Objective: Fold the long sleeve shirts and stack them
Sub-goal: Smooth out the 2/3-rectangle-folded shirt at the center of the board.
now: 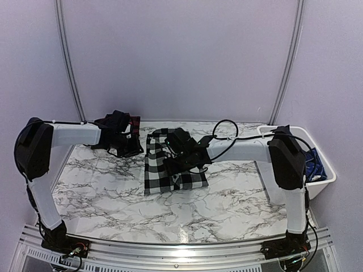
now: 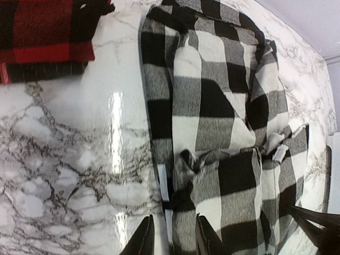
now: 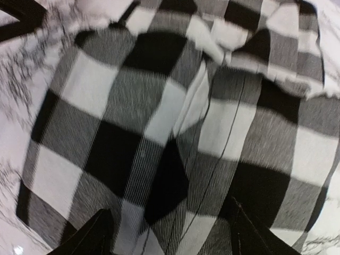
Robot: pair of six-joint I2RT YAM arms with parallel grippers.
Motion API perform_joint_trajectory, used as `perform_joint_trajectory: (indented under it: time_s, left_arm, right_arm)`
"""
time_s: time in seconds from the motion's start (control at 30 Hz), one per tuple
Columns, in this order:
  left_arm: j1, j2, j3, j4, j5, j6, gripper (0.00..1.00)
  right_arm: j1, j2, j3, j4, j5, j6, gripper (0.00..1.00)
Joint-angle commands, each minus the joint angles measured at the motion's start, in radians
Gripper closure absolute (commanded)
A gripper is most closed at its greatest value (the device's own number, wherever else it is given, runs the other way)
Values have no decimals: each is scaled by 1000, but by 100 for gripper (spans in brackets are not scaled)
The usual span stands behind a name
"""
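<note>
The black-and-white check shirt (image 1: 164,178) lies only partly folded at the middle of the marble table (image 1: 102,187). My right gripper (image 1: 176,161) hovers low over its upper half. In the right wrist view it (image 3: 170,239) is open, fingers wide apart above the cloth (image 3: 133,106) with nothing between them. The red-and-black shirt (image 1: 135,122) lies folded at the back left, partly hidden under my left gripper (image 1: 129,146). In the left wrist view that gripper (image 2: 172,241) is narrowly open, its fingers (image 2: 142,240) straddling the left edge of the black-and-white shirt (image 2: 212,106), with the red shirt (image 2: 42,37) at the top left.
A white bin (image 1: 326,178) with blue items stands off the table's right edge. A pale lavender wall closes the back and both sides. My right gripper's dark tip (image 2: 319,231) shows at the lower right of the left wrist view.
</note>
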Motion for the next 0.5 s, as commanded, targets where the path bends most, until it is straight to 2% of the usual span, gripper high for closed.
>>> perform_joint_trajectory:
  time_s: [0.0, 0.17, 0.33, 0.47]
  left_arm:
    - [-1, -118, -193, 32, 84, -65, 71]
    - [-31, -226, -406, 162, 195, -145, 69]
    - [-80, -341, -562, 310, 252, -234, 65]
    - [-149, -385, -620, 362, 233, -275, 64]
  right_arm:
    - [12, -17, -129, 70, 15, 79, 29]
    - [28, 9, -125, 58, -1, 103, 29]
    - [31, -103, -181, 79, -3, 124, 28]
    - [12, -198, -238, 113, 14, 125, 26]
